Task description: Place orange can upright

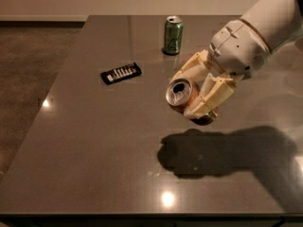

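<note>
The orange can is held in my gripper, lying on its side in the air above the table, with its silver top and opened mouth facing the camera. The gripper's cream fingers close on the can from either side. The white arm comes in from the upper right. The can's shadow falls on the table below it.
A green can stands upright near the table's far edge, behind the gripper. A black flat packet lies to the left of the gripper. The table's left edge borders a brown floor.
</note>
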`<state>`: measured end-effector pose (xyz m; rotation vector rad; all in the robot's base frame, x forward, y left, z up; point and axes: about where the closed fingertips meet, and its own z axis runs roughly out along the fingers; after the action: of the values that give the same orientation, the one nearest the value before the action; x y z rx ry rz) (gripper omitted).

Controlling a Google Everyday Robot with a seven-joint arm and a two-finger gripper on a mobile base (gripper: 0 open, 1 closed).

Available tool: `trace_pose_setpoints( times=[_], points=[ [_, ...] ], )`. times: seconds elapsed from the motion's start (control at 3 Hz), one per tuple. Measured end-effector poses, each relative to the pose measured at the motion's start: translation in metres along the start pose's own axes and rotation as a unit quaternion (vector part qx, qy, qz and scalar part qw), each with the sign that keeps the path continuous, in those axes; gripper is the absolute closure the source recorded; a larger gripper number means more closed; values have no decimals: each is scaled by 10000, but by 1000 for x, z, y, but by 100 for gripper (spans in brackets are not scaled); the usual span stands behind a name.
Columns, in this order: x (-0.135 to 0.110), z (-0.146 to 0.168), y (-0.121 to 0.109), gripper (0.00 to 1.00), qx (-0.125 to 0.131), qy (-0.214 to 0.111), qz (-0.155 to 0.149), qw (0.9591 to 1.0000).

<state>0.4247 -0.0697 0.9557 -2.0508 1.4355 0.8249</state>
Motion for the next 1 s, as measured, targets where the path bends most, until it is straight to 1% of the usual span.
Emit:
trace_pose_setpoints(
  times=[0.33, 0.67, 1.0],
  points=[
    [-7, 4, 6, 100, 92, -582, 545, 9968],
    [-11, 11, 7, 100, 139, -1151, 811, 9899],
    [-10, 20, 5, 100, 202, -1700, 962, 9805]
  ],
)
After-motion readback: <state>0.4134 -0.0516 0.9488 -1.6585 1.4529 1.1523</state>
